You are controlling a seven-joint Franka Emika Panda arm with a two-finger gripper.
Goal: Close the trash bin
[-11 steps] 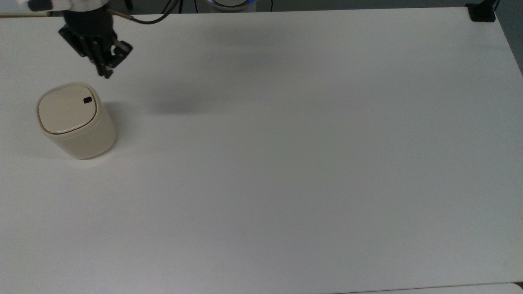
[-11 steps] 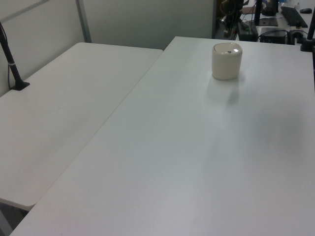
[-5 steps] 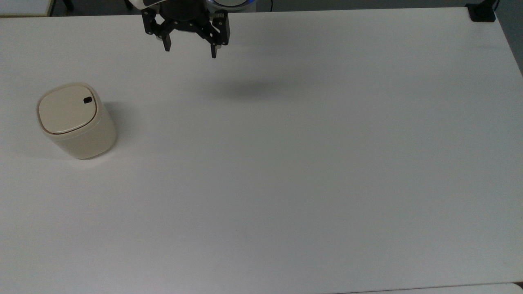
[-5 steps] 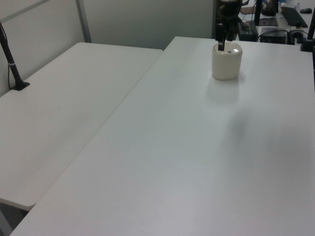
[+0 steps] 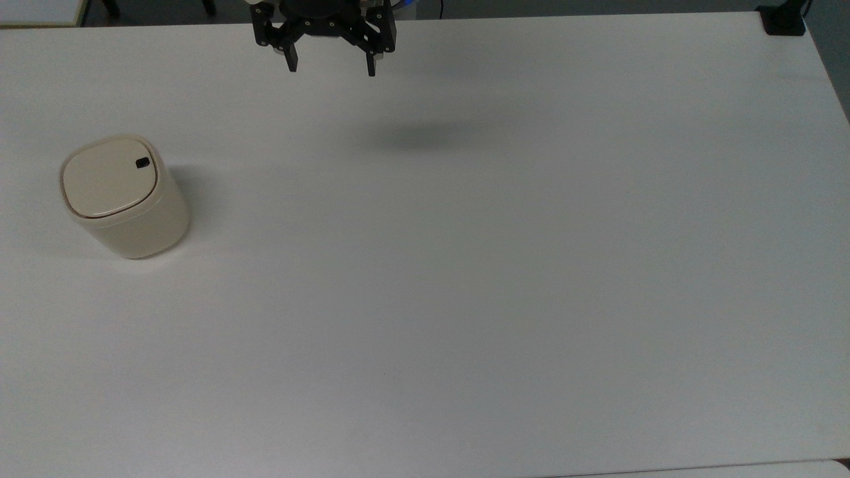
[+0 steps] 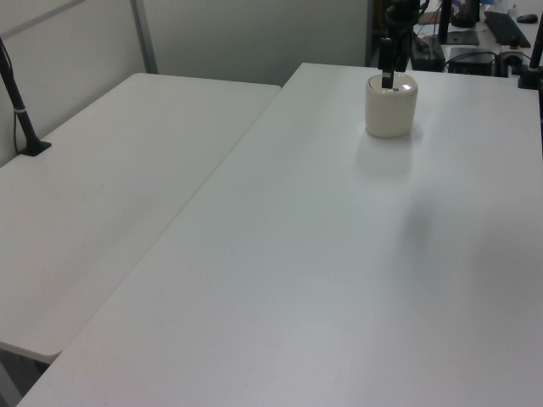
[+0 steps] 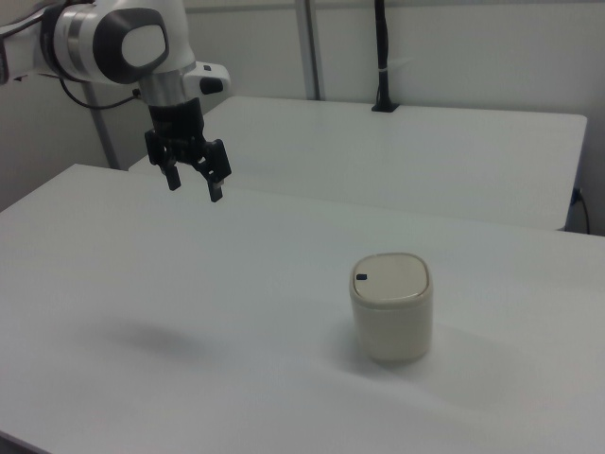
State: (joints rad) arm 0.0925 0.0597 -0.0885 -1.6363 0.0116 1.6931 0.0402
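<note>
The cream-beige trash bin stands upright at the top view's left, its flat lid down on the rim and a small black latch button near the lid's edge. It also stands far back in the left view and at the right view's lower right. My black gripper hangs open and empty high above the table near its far edge, well apart from the bin. In the right view the gripper is up and to the left of the bin. In the left view a dark finger overlaps the bin's top.
The white table stretches wide to the top view's right. A black clamp sits at its far right corner. A second white table with a black post stands behind in the right view.
The gripper swung from just beside the bin toward the top view's right along the far edge, rose, and opened its fingers. The bin has stayed put with its lid down.
</note>
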